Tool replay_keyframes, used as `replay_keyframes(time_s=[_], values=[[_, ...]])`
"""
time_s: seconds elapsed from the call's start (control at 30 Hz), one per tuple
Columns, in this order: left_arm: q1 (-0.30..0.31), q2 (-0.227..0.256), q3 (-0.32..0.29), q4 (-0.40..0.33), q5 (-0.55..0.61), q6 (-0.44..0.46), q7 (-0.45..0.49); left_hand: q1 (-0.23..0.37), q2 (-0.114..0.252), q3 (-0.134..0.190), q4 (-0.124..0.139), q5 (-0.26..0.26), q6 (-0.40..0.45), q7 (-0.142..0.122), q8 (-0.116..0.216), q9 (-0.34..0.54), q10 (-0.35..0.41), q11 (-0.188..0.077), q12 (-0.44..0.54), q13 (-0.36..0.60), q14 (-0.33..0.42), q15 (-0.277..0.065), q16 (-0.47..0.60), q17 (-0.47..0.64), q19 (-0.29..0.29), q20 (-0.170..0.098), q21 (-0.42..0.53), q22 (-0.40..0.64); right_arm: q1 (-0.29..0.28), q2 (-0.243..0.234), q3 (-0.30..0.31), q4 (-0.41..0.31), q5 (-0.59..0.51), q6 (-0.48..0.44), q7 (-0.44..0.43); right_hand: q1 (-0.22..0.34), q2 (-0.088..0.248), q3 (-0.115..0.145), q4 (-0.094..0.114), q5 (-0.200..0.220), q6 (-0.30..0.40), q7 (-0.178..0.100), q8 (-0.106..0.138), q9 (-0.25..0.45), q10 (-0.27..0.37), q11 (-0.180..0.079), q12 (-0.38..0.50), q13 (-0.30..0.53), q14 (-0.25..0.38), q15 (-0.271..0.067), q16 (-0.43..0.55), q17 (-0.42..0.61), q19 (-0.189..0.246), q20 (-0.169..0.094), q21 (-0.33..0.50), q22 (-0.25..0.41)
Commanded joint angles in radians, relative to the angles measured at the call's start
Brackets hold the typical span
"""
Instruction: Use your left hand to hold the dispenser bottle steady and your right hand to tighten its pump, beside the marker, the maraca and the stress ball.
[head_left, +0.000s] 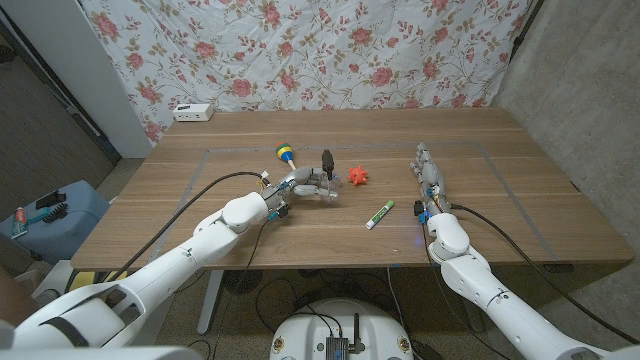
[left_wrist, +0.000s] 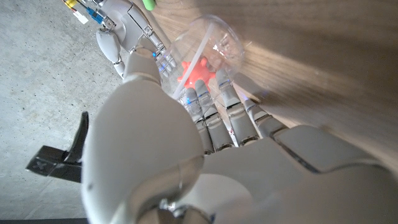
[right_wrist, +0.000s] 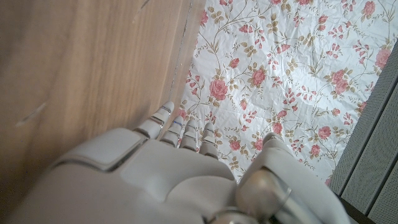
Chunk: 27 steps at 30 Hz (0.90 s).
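Clear plastic marks your dispenser bottle (head_left: 318, 186), which sits near the middle of the wooden table (head_left: 520, 200) with its dark pump (head_left: 327, 159) standing up at the far end. Your left hand (head_left: 290, 188) grips the bottle from its left side; the left wrist view shows the fingers (left_wrist: 214, 118) curled around the see-through body (left_wrist: 208, 46), with the tube visible inside. Just beyond the bottle to the right lies the orange spiky stress ball (head_left: 360, 176), which also shows red through the plastic in the left wrist view (left_wrist: 198, 70). The maraca (head_left: 285, 153), with yellow, green and blue bands, lies just behind your left hand. The green-capped marker (head_left: 379, 214) lies nearer you, between the bottle and your right hand (head_left: 428, 178). That right hand holds nothing, fingers stretched out toward the far edge, well apart from the bottle. A white box (head_left: 193, 112) sits at the table's far left corner, under the floral cloth (head_left: 400, 50).
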Motion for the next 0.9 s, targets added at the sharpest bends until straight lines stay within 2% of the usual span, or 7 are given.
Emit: replay_keyframes(time_s=[0.03,0.27,0.53,0.9], values=[[0.009,-0.028,-0.008,0.033,-0.002,-0.033,0.043,0.036,0.059,0.021,0.004,-0.039,0.062,0.006,0.005,0.004,0.042,-0.005,0.017,0.019,0.061,-0.112,0.013,0.006,0.034,-0.129,0.005,0.001,0.003,-0.002,0.0,0.002,0.002,-0.007,0.004,-0.003,0.003,-0.004,-0.002,0.006,-0.001,-0.003,0.004,0.002,0.002,-0.001,0.008,0.001,-0.006,0.0,-0.003,0.002,0.001,-0.036,0.006,0.005],[0.004,-0.041,-0.006,0.049,0.002,-0.047,0.052,0.047,0.072,0.027,0.002,-0.072,0.115,0.016,0.015,0.005,0.073,0.001,0.03,0.037,0.115,-0.123,0.032,0.015,0.066,-0.121,0.006,0.0,0.007,0.0,-0.001,0.014,0.008,-0.004,0.012,-0.004,0.003,-0.004,-0.003,0.006,-0.001,-0.004,0.004,0.002,0.001,0.0,0.007,0.001,-0.005,0.001,-0.003,0.002,0.001,-0.035,0.007,0.005],[-0.003,-0.056,-0.006,0.068,0.022,-0.083,0.079,0.05,0.08,0.026,0.004,-0.092,0.132,0.01,0.017,0.007,0.08,-0.005,0.035,0.052,0.113,-0.129,0.044,0.033,0.075,-0.111,0.003,0.0,0.009,0.002,0.0,0.023,0.011,0.003,0.017,-0.004,0.003,-0.004,-0.003,0.006,0.0,-0.002,0.004,0.002,0.0,0.001,0.007,0.001,-0.006,0.003,-0.003,0.002,0.002,-0.034,0.007,0.005],[0.006,-0.05,-0.014,0.038,0.031,-0.075,0.103,0.062,0.097,0.032,0.002,-0.116,0.163,0.014,0.026,0.011,0.095,0.004,0.049,0.075,0.115,-0.126,0.06,0.053,0.086,-0.091,0.001,0.0,0.008,0.002,-0.001,0.025,0.013,0.004,0.019,-0.005,0.003,-0.004,-0.003,0.006,0.002,0.0,0.005,0.002,0.001,0.0,0.008,0.001,-0.007,0.003,-0.003,0.002,0.002,-0.033,0.007,0.005]])
